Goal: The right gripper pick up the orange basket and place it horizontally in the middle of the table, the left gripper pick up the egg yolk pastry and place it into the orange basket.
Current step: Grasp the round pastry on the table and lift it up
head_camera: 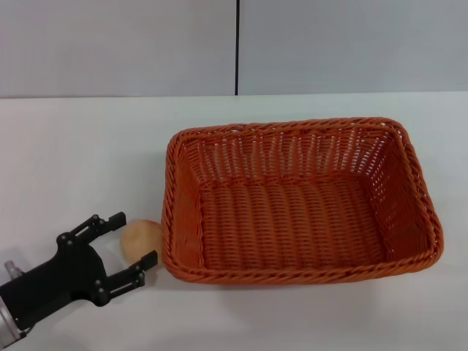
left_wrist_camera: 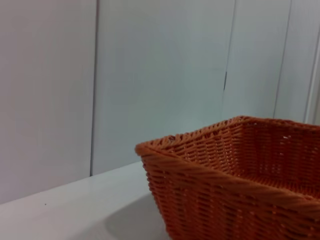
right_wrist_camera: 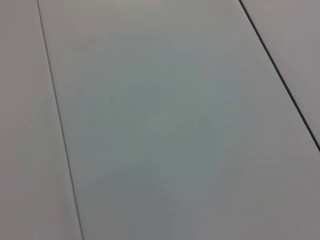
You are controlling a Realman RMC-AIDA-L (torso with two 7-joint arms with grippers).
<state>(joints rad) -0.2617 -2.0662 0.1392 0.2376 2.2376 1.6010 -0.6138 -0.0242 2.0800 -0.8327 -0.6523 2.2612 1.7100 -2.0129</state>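
Observation:
The orange basket (head_camera: 300, 201) lies lengthwise across the middle of the white table (head_camera: 80, 153), empty; its corner and side wall fill part of the left wrist view (left_wrist_camera: 235, 185). Just off its left wall sits the egg yolk pastry (head_camera: 139, 240), a small tan dome. My left gripper (head_camera: 134, 239) stands open at the table's front left, one finger on either side of the pastry, neither closed on it. The right gripper is out of view; its wrist camera sees only grey wall panels.
A grey panelled wall (head_camera: 234, 44) with a dark vertical seam rises behind the table. Bare tabletop runs left of and behind the basket, and along the front edge to the right.

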